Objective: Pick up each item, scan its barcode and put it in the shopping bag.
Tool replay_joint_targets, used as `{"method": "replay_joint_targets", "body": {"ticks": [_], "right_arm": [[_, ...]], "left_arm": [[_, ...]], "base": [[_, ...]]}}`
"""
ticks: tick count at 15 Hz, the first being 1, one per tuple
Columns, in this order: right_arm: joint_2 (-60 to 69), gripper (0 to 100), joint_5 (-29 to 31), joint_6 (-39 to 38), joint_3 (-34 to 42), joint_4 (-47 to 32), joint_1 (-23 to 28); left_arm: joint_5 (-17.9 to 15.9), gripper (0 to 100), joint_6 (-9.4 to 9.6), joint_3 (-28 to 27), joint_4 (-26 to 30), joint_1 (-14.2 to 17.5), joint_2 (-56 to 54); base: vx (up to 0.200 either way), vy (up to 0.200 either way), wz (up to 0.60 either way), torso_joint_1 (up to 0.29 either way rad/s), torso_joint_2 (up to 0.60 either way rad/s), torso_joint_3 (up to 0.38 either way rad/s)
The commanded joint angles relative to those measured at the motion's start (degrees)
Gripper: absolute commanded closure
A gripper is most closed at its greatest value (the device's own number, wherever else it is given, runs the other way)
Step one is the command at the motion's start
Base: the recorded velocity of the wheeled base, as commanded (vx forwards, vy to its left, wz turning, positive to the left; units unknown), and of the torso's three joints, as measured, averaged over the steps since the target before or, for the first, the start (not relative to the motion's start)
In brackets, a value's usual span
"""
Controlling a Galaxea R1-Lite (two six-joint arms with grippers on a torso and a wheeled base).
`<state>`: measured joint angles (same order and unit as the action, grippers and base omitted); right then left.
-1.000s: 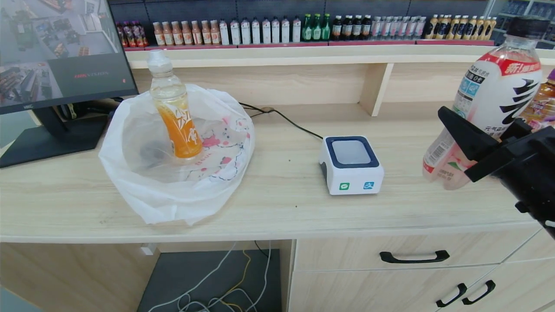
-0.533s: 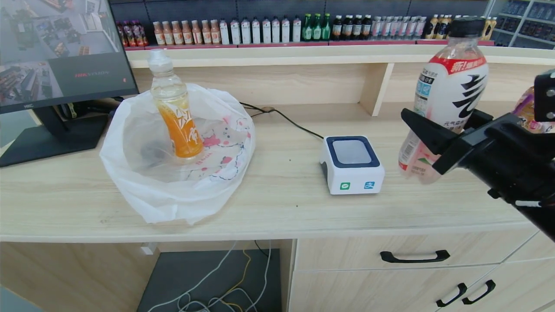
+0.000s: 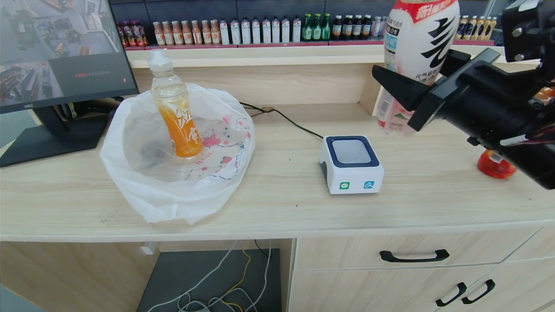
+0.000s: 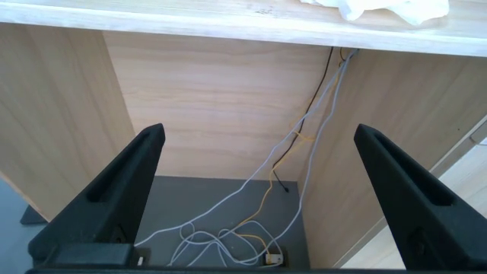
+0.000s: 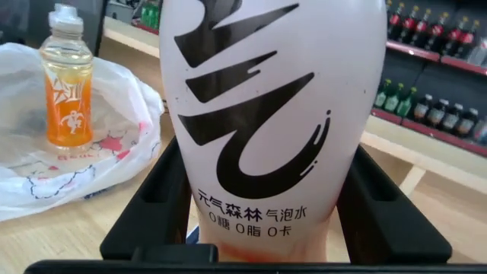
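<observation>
My right gripper is shut on a large pink-and-white drink bottle, held upright in the air above and just right of the white barcode scanner on the counter. The same bottle stands between the fingers in the right wrist view. An orange drink bottle stands upright in the white shopping bag at the counter's left; the bottle and the bag also appear in the right wrist view. My left gripper hangs open below the counter's edge, facing cables and the kneehole.
A monitor stands at the back left. A purple-capped drink bottle stands on the counter at the right, partly behind my right arm. The scanner's cable runs to the back wall. Drawers with black handles sit below.
My right gripper has carried the pink-and-white bottle up and to the left, from the counter's right edge to above the scanner. The red base of the purple-capped bottle has come into sight.
</observation>
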<state>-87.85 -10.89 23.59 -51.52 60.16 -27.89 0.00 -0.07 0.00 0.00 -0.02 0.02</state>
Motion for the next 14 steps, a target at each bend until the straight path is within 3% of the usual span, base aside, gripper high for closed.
{"method": "replay_joint_targets", "body": {"ticks": [1, 8, 14], "right_arm": [[-3.74, 100, -4.14, 3.75, -3.68, -0.04, -0.41], [-12.35, 100, -15.66, 18.16, -5.17, 3.12, -0.94], [-14.46, 100, -22.42, 22.99, -5.26, 3.82, -0.23]], "left_arm": [[0.09, 0, -0.01, 0.0, 0.0, 0.02, -0.02], [0.09, 0, -0.01, 0.0, 0.0, 0.02, -0.02], [0.0, 0, -0.01, 0.0, 0.0, -0.06, -0.02]], "base": [[0.0, 0.0, 0.0, 0.0, 0.0, 0.0], [0.0, 0.0, 0.0, 0.0, 0.0, 0.0], [0.0, 0.0, 0.0, 0.0, 0.0, 0.0]]}}
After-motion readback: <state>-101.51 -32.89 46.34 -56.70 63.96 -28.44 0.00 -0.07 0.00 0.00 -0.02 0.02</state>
